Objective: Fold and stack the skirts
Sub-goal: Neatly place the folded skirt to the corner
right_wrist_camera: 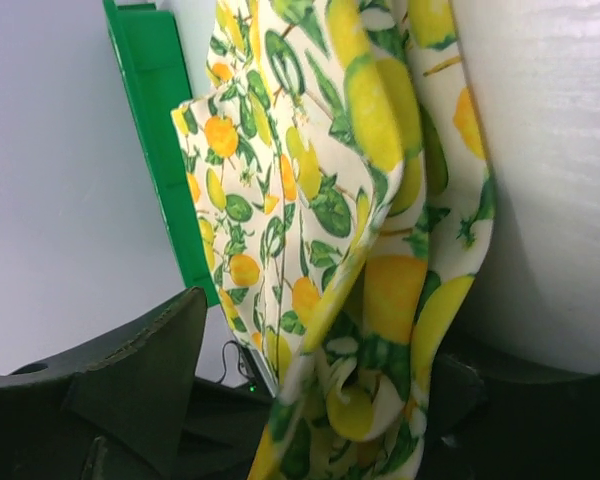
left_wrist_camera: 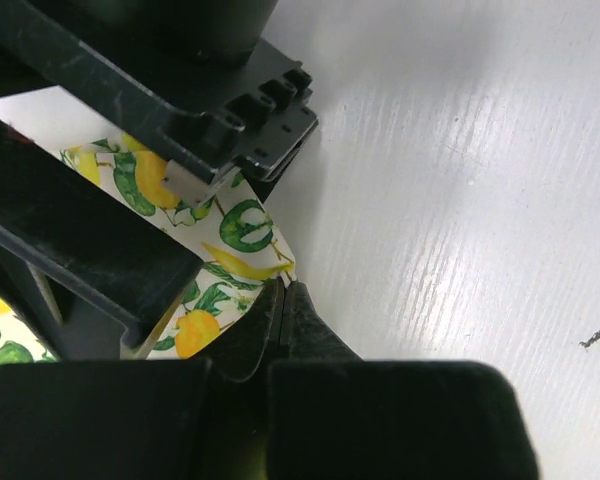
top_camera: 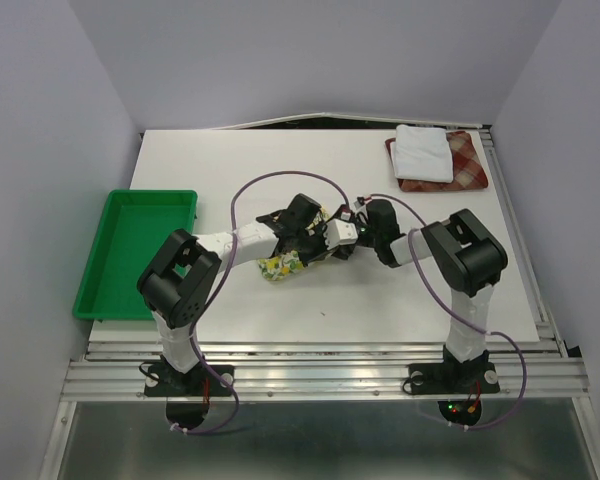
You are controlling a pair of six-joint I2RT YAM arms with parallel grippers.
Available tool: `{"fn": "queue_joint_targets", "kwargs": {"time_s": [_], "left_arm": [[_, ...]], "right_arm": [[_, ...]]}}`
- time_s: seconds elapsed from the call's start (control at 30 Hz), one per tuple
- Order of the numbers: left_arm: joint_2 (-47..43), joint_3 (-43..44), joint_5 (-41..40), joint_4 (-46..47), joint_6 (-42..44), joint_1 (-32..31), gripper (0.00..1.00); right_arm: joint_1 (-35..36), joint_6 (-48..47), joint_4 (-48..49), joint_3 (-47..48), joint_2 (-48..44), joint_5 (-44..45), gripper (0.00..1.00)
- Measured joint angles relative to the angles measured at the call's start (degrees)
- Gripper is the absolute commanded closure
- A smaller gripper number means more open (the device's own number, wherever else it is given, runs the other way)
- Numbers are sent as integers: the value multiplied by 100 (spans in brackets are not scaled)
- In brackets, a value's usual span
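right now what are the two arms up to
Both arms meet at the middle of the table over the fruit-print skirt. The left gripper is shut on its edge; the right gripper is open, with cloth between its fingers. The white skirt lies folded on the plaid skirt at the far right corner.

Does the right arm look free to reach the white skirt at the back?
Likely yes: the table toward the white skirt is unobstructed, though the fruit-print skirt hangs between its open jaws.
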Motion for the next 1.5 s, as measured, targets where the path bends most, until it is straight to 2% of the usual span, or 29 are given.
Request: {"fn": "queue_joint_targets", "kwargs": {"time_s": [0.03, 0.13, 0.17, 0.2, 0.23, 0.3, 0.33, 0.37, 0.5, 0.63, 0.67, 0.73, 0.83, 1.03, 1.3, 1.5], "left_arm": [[0, 0, 13, 2, 2, 0, 100], [-11, -4, 33, 24, 22, 0, 100], [-17, -4, 37, 26, 24, 0, 98], [-20, -4, 39, 28, 28, 0, 93], [-22, -4, 42, 28, 35, 0, 79], [-22, -4, 37, 31, 63, 0, 68], [-35, -7, 31, 31, 35, 0, 62], [-55, -11, 33, 28, 15, 2, 60], [-568, -138, 35, -74, -59, 87, 56], [-1528, -299, 48, -221, -144, 420, 52], [-1753, -299, 52, -260, -164, 535, 38], [-2243, -286, 57, -317, -205, 855, 25], [-2553, -278, 208, -496, -289, 1349, 25], [-2420, -278, 531, -918, -540, 2037, 25], [-2356, -278, 857, -999, -765, 2350, 26], [-2350, -280, 1019, -1005, -778, 2347, 28]], "right_arm": [[9, -24, -9, 31, 26, 37, 32], [35, -120, -87, 153, 103, 175, 51], [48, -151, -140, 166, 120, 258, 63], [50, -168, -195, 164, 144, 310, 70], [50, -251, -227, 164, 149, 365, 86], [59, -350, -330, 162, 151, 468, 99], [70, -435, -402, 162, 151, 562, 99], [70, -474, -431, 155, 151, 592, 99], [81, -909, -549, 195, 61, 737, 99], [76, -1784, -1294, 678, -35, 1036, 99], [72, -2131, -1545, 887, -55, 1202, 99], [63, -2662, -1873, 1191, -109, 1464, 99], [24, -3467, -2229, 1602, -179, 1847, 99], [-249, -4868, -2553, 2061, -232, 2461, 99], [-911, -6417, -2826, 2828, -157, 2680, 99], [-1366, -7023, -2828, 3628, 109, 2680, 99]]}}
